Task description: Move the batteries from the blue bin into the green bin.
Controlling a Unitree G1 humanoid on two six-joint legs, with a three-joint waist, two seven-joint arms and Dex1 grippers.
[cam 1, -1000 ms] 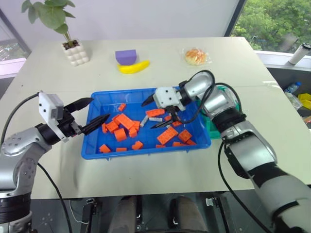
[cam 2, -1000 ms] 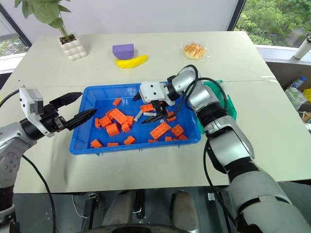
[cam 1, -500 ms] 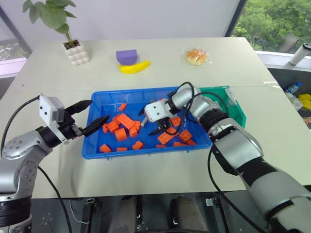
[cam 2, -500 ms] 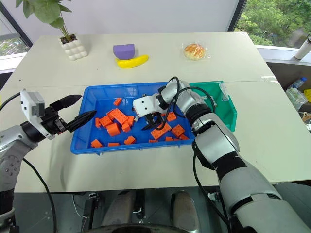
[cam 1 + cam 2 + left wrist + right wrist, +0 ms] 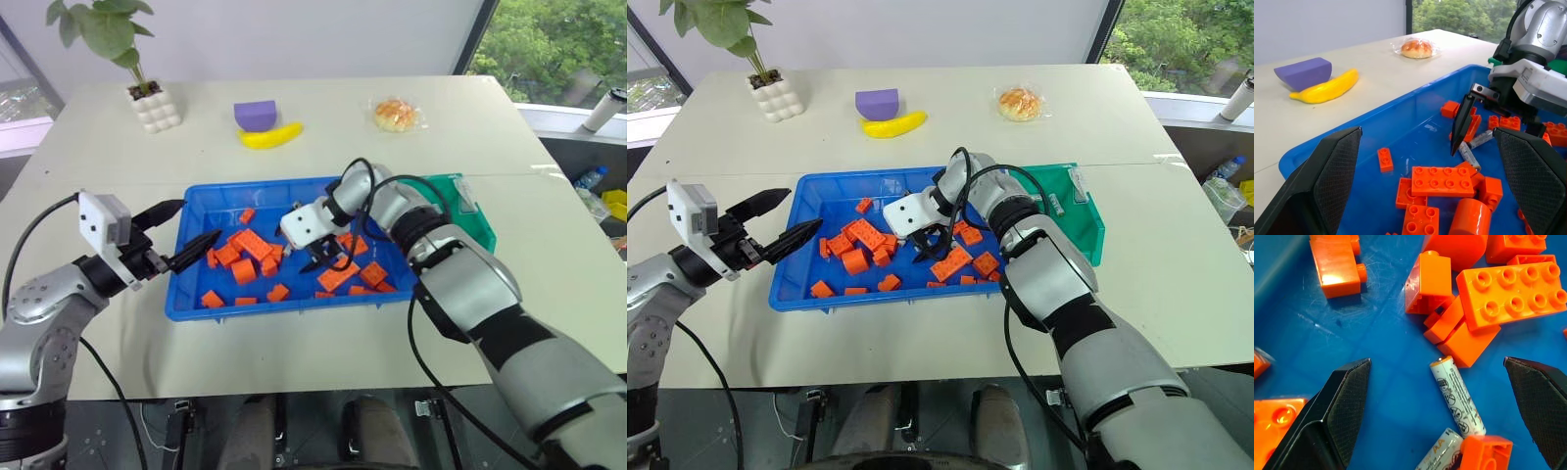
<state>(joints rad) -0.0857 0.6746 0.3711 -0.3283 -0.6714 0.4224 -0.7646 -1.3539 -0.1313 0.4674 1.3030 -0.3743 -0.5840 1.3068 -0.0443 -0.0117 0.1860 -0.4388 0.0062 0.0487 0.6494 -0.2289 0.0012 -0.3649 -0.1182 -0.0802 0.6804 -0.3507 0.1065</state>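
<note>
Right end effector [image 5: 1437,396] points steeply down, fingers spread; left end effector [image 5: 193,226] level, spread.

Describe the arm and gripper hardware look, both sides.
Silver-grey arm shells with black joint bands, black cables looping along each. Left gripper and right gripper: two tapered black fingers on a white boxy wrist block. Finger inner faces carry a fine textured pad.

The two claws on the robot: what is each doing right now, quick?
Left gripper: open, holding nothing, beside the blue bin.
Right gripper: open, empty, over the batteries.
</note>
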